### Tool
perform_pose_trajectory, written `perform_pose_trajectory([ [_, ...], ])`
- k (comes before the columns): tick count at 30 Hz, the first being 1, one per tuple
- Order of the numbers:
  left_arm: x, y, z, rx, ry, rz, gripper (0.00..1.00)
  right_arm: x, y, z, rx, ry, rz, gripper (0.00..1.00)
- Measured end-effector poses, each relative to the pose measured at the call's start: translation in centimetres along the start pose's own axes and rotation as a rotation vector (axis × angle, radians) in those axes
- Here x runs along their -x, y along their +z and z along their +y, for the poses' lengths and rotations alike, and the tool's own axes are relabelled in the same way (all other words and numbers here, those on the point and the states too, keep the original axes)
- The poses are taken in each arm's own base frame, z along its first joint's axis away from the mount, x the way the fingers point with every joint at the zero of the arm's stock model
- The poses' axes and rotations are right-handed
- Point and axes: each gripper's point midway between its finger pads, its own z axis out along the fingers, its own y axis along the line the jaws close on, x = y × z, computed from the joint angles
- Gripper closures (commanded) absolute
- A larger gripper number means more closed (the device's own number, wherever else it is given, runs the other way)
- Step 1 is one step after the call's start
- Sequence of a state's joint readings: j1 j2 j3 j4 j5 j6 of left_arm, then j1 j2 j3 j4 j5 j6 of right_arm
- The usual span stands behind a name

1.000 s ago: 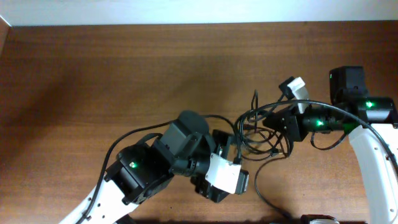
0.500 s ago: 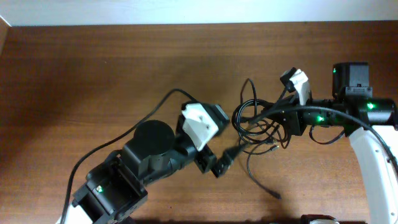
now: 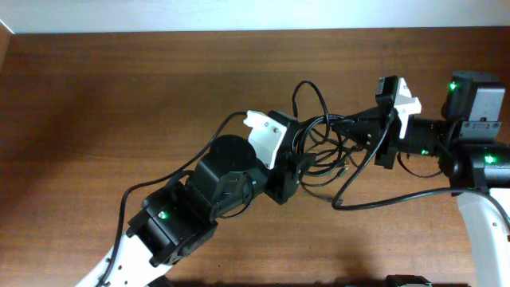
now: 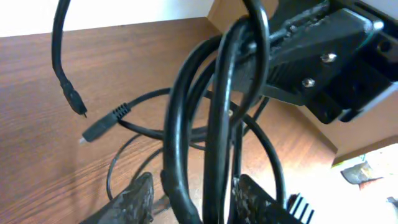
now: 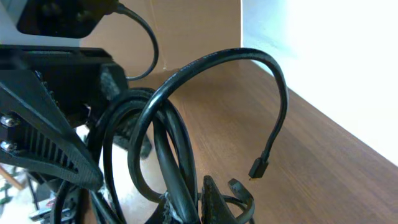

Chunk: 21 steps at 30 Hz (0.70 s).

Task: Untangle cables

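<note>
The table (image 3: 96,104) is dark reddish-brown wood with a fine grain. A strip of pale wall (image 3: 239,16) runs along its far edge. The left arm (image 3: 215,191) rises from the near-left corner and reaches toward the middle.

The left pincer (image 3: 288,171) points right into the cables (image 3: 327,151). In its wrist view, its fingers (image 4: 134,202) stand partly apart with several black strands running up between them. The strands press against the right-hand finger, and a sliver of wood shows beside the left-hand one. I cannot tell whether the pinch is firm.

Left of this pincer, a small plug (image 4: 79,111) dangles on a thin strand. A larger connector (image 4: 99,127) hangs just beside and below it, and both are over the wood.

The cables form a knot of loops strung between the two pincers, and one arc rises above the left pincer. A loose strand (image 3: 398,199) sags down and to the right from the knot and ends below the right pincer.

The right pincer (image 3: 358,131) faces left, close to the left one, and is closed on the far side of the bundle. In the right wrist view, the strands run down beside its finger. One strand curves over to a plug end (image 5: 256,168) hanging in the air, with a tan panel (image 5: 199,31) and bright white wall behind it. The right arm (image 3: 478,143) comes in from the table's right edge.
</note>
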<state>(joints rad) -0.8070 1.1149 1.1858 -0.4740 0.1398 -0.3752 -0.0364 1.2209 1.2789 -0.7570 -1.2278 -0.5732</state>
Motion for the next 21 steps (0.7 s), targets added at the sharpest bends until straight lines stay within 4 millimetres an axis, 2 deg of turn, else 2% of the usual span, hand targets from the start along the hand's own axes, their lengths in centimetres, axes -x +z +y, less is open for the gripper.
perform_pose_trajectory([
  [2,-0.1,0.0,-0.2,-0.01,-0.003,0.004,1.0,-0.1,0.0,-0.3,-0.013,-0.006,0.006,0.96],
  [5,0.0,0.0,-0.1,-0.007,-0.008,0.003,1.0,-0.1,0.0,-0.3,-0.014,-0.007,0.007,0.91],
  [6,0.0,0.0,-0.1,-0.007,0.017,0.003,1.0,-0.1,0.0,-0.3,-0.014,-0.006,0.007,0.75],
  [8,-0.1,0.0,-0.1,-0.007,0.098,0.004,1.0,-0.1,0.0,-0.3,-0.014,-0.005,0.006,0.16],
  [9,-0.2,0.0,0.0,-0.005,0.126,0.01,1.0,-0.1,0.0,-0.2,-0.015,-0.005,0.007,0.06],
  [12,-0.3,0.0,0.8,0.038,0.183,0.011,1.0,-0.4,0.0,-0.7,-0.041,0.047,0.024,0.03],
  [14,-0.2,-0.1,2.2,0.118,0.192,0.006,1.0,-1.6,-0.3,-2.2,-0.147,0.265,0.072,0.02],
  [15,0.0,-0.2,2.5,0.14,0.193,0.001,1.0,-1.8,-0.3,-2.4,-0.166,0.328,0.079,0.02],
  [17,0.0,-0.4,4.0,0.223,0.196,0.0,1.0,-2.8,-0.5,-2.5,-0.203,0.591,0.091,0.02],
  [19,0.1,-0.5,4.5,0.254,0.197,-0.007,1.0,-3.4,-0.5,-1.7,-0.194,0.788,0.101,0.01],
  [20,0.2,-0.6,4.7,0.266,0.197,-0.009,1.0,-3.1,-0.4,-1.1,-0.159,0.866,0.088,0.01],
  [21,0.2,-0.5,4.9,0.277,0.198,-0.01,1.0,-1.8,-0.1,0.5,-0.039,0.925,0.055,0.01],
])
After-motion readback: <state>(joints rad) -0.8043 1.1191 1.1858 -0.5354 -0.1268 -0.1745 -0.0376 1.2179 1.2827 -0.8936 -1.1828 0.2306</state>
